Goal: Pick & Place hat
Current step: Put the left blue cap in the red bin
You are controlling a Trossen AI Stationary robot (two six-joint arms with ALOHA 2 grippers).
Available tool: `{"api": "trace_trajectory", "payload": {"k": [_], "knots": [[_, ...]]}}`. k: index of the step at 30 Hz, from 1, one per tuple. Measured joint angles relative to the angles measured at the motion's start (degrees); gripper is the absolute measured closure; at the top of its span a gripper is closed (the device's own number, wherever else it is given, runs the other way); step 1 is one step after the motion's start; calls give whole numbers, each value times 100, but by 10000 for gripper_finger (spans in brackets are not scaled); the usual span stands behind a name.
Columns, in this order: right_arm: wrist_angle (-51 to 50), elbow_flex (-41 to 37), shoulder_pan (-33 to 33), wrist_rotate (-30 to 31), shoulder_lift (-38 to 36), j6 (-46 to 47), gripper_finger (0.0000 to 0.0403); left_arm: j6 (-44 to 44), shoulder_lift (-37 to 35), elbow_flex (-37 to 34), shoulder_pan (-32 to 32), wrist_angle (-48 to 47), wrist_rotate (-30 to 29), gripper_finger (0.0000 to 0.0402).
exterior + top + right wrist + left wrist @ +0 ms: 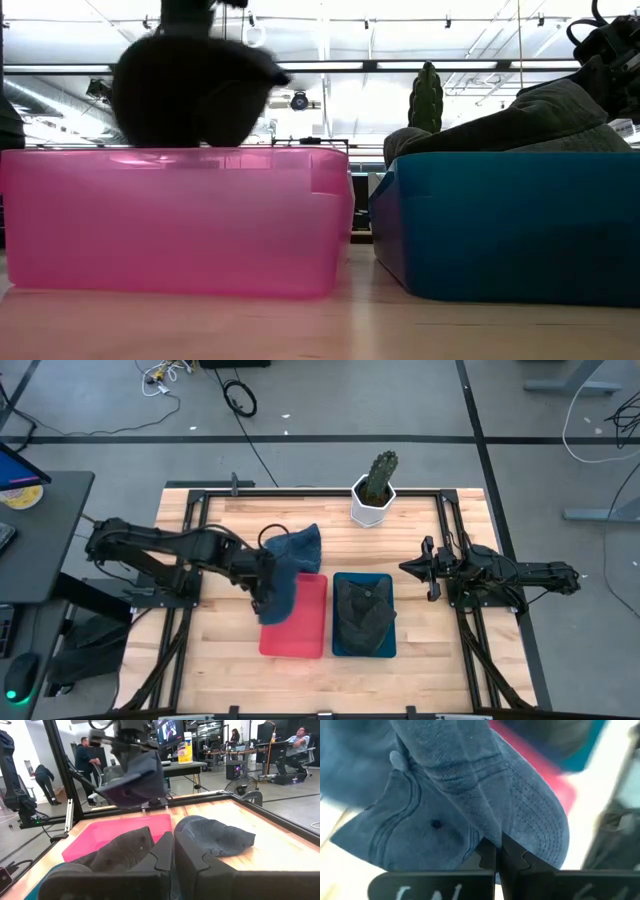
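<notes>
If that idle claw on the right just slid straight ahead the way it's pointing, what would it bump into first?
Most likely the dark grey hat lying in the blue bin. The right gripper points left across the table toward it, fingers shut. Depth is unclear, so it might pass just above the hat.

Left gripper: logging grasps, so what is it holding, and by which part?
The left gripper holds a blue cap, pinching the brim edge, above the pink bin.

My left claw point(268, 600) hangs over the pink bin's point(310, 630) left edge with a blue cap point(283, 592) draped below it, so the bin's opening is partly covered. The teal bin point(386, 644) just beside is filled by a dark hat point(364, 610). A potted cactus point(376, 488) blocks the tabletop's point(225, 660) far edge; the front stays open.
</notes>
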Motion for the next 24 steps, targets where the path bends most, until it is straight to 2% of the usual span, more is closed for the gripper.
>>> {"api": "trace_trajectory", "payload": {"k": [4, 13, 24], "knots": [[0, 0, 0, 1, 0, 0, 382, -2, 112, 6, -173, 640, -3, 400], [-1, 0, 0, 0, -2, 0, 382, -29, 960, 4, -483, 1219, -4, 400], [0, 0, 0, 2, -2, 0, 382, -103, 1834, -2, -370, 1200, 176, 400]]}}
